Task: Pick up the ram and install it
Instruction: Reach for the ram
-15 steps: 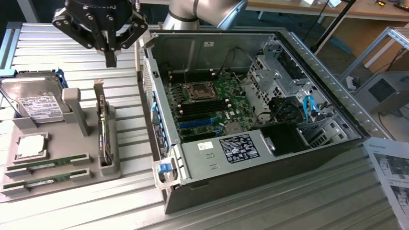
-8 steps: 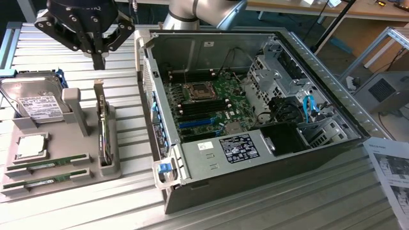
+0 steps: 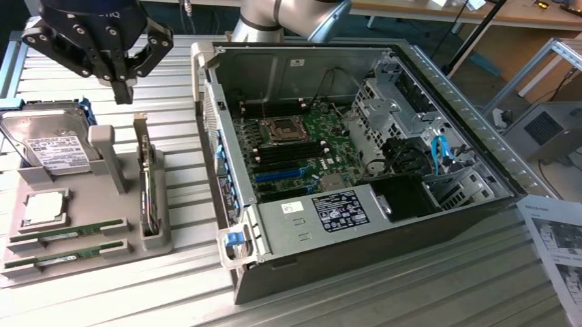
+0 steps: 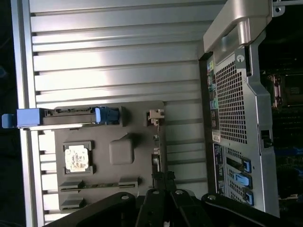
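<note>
Hovering closed, "IQ"-lettered end effector; ram in tray

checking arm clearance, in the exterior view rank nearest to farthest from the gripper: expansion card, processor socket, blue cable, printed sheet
1. Upright expansion card with metal bracket, beneath the gripper.
2. Square metal processor socket, on the motherboard.
3. Blue cable, deeper in the case.
4. White printed sheet, exterior view's far right.

We saw a black pincer, green ram in a pale grey tray, a silver ribbed bench, a green motherboard with blue slots, a blue latch, a silver drive labelled white.
</note>
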You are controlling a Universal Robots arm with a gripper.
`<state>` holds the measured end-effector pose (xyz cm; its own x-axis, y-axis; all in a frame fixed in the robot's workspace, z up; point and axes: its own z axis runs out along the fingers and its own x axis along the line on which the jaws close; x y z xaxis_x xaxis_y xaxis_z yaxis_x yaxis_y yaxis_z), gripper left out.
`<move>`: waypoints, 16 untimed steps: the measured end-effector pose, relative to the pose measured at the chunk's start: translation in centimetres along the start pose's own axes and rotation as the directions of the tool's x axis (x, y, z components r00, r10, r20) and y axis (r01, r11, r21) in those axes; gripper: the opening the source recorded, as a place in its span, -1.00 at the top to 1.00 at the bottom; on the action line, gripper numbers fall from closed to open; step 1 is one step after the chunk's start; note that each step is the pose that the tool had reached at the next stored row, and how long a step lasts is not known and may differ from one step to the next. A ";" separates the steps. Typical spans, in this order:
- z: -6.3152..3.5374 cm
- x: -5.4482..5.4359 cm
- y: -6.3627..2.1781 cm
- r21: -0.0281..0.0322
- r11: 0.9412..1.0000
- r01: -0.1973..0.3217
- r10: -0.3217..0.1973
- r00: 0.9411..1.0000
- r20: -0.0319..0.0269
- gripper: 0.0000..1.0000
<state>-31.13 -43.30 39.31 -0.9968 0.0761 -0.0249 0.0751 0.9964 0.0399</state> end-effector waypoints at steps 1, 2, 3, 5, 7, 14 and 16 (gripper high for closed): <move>-0.01 0.2 -0.11 0.000 1.000 0.000 0.000 1.000 0.000 0.79; -0.03 0.6 -0.28 0.000 1.000 0.000 0.000 1.000 0.000 0.79; -0.04 0.9 -0.41 0.000 1.000 0.000 0.000 1.000 0.000 0.79; -0.06 1.4 -0.64 0.000 1.000 0.000 0.000 1.000 0.000 0.79; -0.08 1.9 -0.90 0.000 1.000 0.000 0.000 1.000 0.000 0.79; -0.16 3.6 -1.63 0.001 1.000 0.000 0.000 1.000 0.000 0.79; -0.17 4.2 -1.87 0.001 1.000 0.000 0.000 1.000 0.000 0.79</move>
<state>-35.42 -44.86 39.30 -0.9968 0.0761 -0.0248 0.0751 0.9964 0.0394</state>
